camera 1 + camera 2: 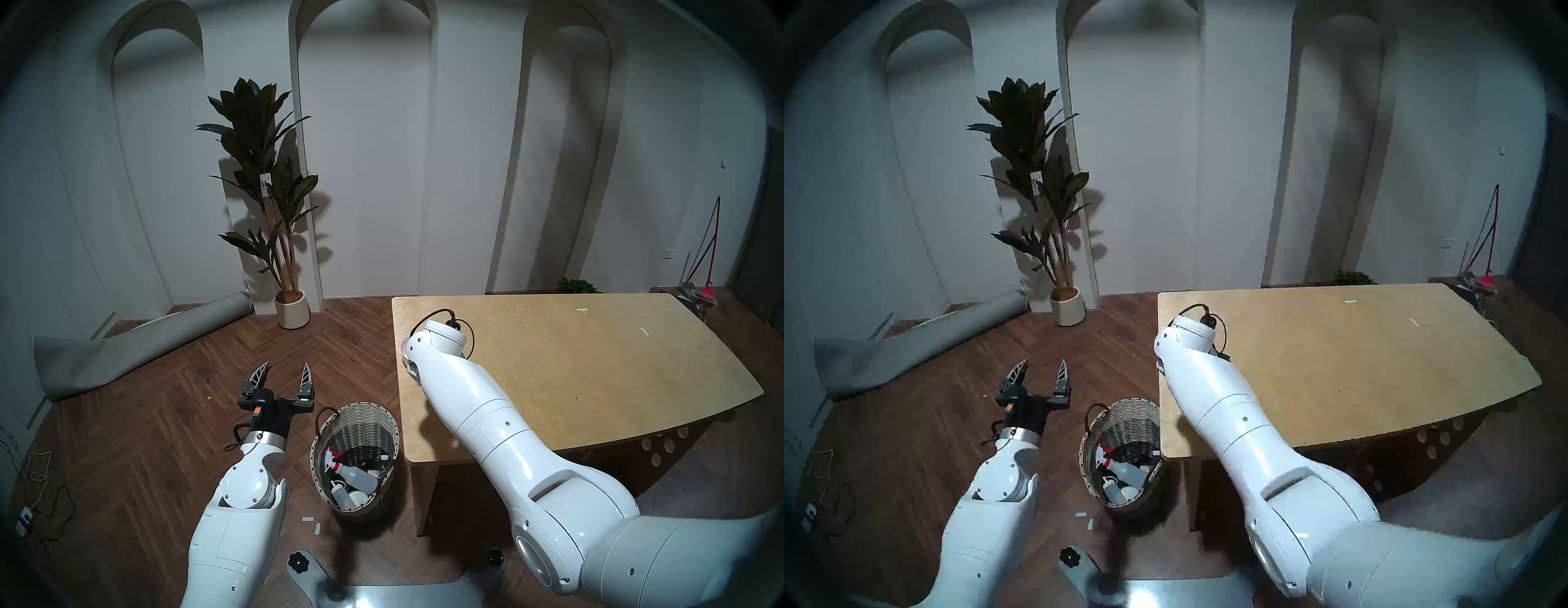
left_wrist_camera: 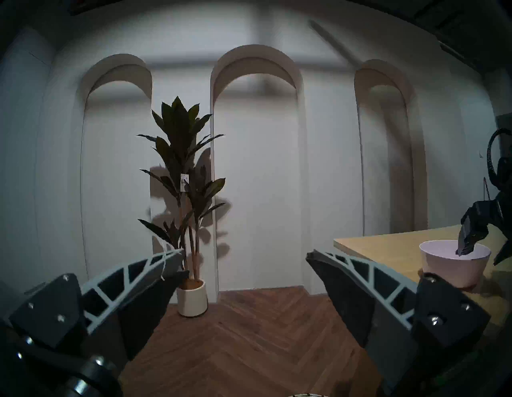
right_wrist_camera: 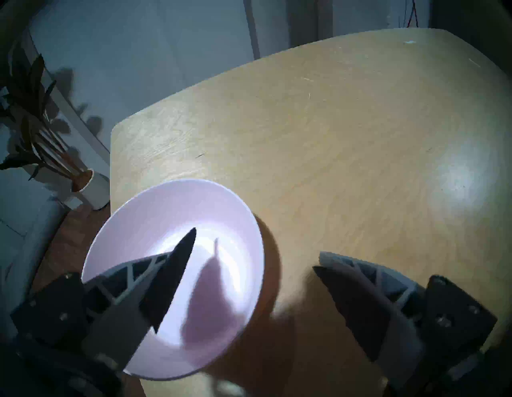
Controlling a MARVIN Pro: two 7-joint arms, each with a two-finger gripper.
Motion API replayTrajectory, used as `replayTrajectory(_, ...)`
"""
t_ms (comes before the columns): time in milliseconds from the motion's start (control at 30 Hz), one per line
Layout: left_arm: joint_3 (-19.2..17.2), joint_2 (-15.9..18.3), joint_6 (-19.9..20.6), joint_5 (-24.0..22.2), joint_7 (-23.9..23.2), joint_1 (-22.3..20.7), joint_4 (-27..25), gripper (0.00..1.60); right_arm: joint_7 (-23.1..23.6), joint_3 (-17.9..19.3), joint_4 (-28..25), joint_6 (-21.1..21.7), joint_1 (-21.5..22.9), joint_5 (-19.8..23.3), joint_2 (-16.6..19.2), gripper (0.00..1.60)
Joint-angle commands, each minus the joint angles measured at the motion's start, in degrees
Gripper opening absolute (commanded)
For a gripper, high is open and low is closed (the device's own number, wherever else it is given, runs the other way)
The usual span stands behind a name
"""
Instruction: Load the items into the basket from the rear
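The single pale pink bowl [image 3: 177, 216] sat at the table's [image 3: 346, 138] left edge, its rim straddled by the spread right gripper [image 3: 255, 249]: one finger [image 3: 171, 263] reached inside the bowl while the other hung outside at about 3 o'clock, neither visibly pressing it. The left gripper [image 1: 286, 373] hovered wide apart and empty over the floor, at roughly 10 o'clock from the one wicker basket [image 1: 356, 416]. That basket held several items, including the spray bottle [image 1: 354, 471] and the pump-top bottle [image 1: 341, 494].

Home-like room: 3 arched niches [image 1: 360, 148], potted plant [image 1: 267, 191], herringbone floor [image 1: 169, 403].
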Motion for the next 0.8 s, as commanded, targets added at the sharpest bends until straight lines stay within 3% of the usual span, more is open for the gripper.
replayTrajectory(0, 0.2, 0.3, 1.4, 0.0, -0.5, -0.5, -2.6, 1.60, 0.5, -0.3, 2.7, -2.6, 4.4, -0.7, -2.3, 0.00)
replayTrajectory(200, 0.3, 0.4, 2.4, -0.2, -0.7, -0.7, -2.7, 1.60, 0.5, -0.4, 3.7, -2.9, 5.2, -0.7, -2.5, 0.00)
replayTrajectory(400, 0.2, 0.3, 2.7, -0.2, -0.6, -1.1, -2.4, 1.60, 0.3, -0.3, -1.2, -1.3, 4.6, 0.3, -3.0, 0.00)
replayTrajectory(767, -2.4, 0.1, 2.3, -0.3, 2.4, -0.9, -3.0, 1.60, 0.2, -4.1, -8.1, 2.2, 0.8, 0.9, -4.7, 0.00)
